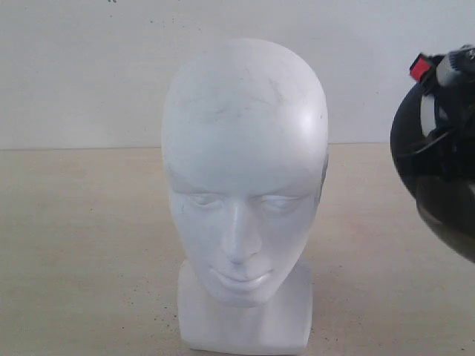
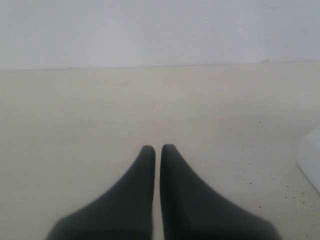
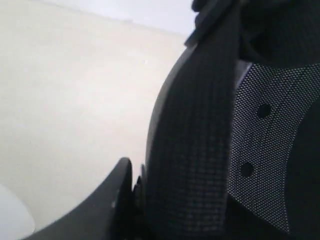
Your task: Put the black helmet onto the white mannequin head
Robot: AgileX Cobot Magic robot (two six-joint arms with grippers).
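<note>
Right jaws grip black helmet point(image 1: 444, 199); left jaws closed.

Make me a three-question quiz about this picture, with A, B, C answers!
1. In the exterior view, where is the helmet from the mannequin head? A) on top B) to its right C) to its left
2. What colour is the mannequin head? A) white B) red C) green
3. How is the left tool? A) wide open B) shut, empty C) gripping the helmet
Answers: 1 B, it hangs at the right edge; 2 A, it is white all over; 3 B, its fingers nearly touch with nothing between.
</note>
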